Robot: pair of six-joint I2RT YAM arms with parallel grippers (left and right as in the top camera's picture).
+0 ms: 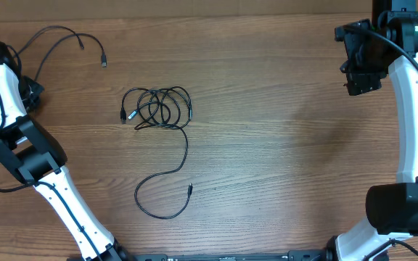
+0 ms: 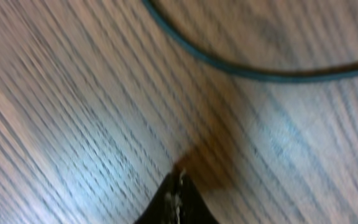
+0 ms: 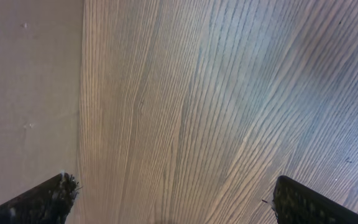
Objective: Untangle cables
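One coiled bundle (image 1: 158, 107), one loose strand (image 1: 49, 29) at its 10 o'clock; left gripper (image 2: 179, 180) pinched together, right gripper (image 3: 173, 193) wide apart.

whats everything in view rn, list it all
cable bundle: one coil, strand count unclear, black, table centre, one strand trailing toward the robot
loose cable: one, black, far left, apart from the bundle
table: one, brown wood
left gripper: one, black, shut, tips at the wood, a cable just ahead, not gripped
right gripper: one, black, open, far right over bare wood
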